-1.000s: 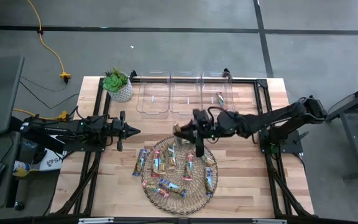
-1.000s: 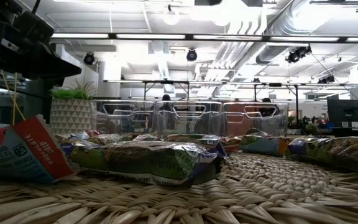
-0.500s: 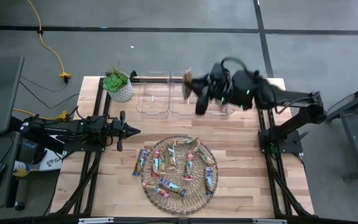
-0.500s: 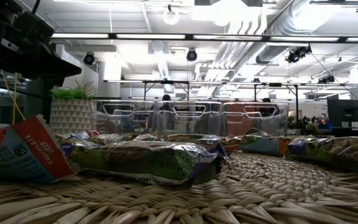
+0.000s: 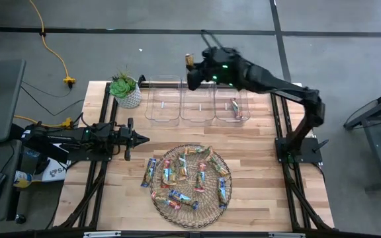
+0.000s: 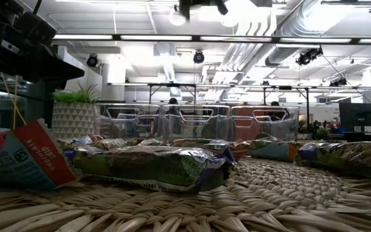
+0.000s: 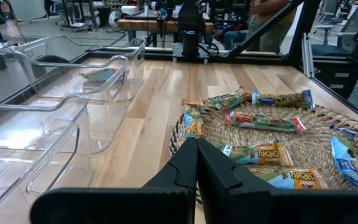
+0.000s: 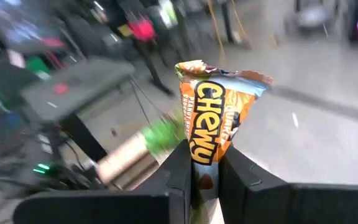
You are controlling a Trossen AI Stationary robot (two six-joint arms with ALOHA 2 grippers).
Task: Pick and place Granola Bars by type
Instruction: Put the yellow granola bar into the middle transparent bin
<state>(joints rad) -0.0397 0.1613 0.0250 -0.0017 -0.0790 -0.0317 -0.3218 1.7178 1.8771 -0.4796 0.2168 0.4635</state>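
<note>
Here, starting at the nine o'clock side of the table, the left gripper (image 5: 139, 139) waits low over the wood with its fingers (image 7: 191, 163) pressed together and empty, pointing toward the round woven mat (image 5: 161, 197) so that it stays out of the other arm's way. At twelve o'clock of this arm a small potted plant (image 5: 125, 89) stands in the table corner, and just beside it three clear bins (image 5: 163, 118) stand in a row along the far edge. Most of the granola bars (image 5: 179, 198) lie scattered on the mat at the six o'clock side, one (image 5: 149, 173) hangs over its edge, and one more bar (image 5: 235, 109) lies already in the bin nearest three o'clock. The right gripper (image 5: 192, 63) is high above the far edge, near the middle bin, closed on an orange bar (image 8: 211, 117) by its lower end; I judge it carries the bar high so that it passes over the bin walls, which are the only obstacle on this path.
</note>
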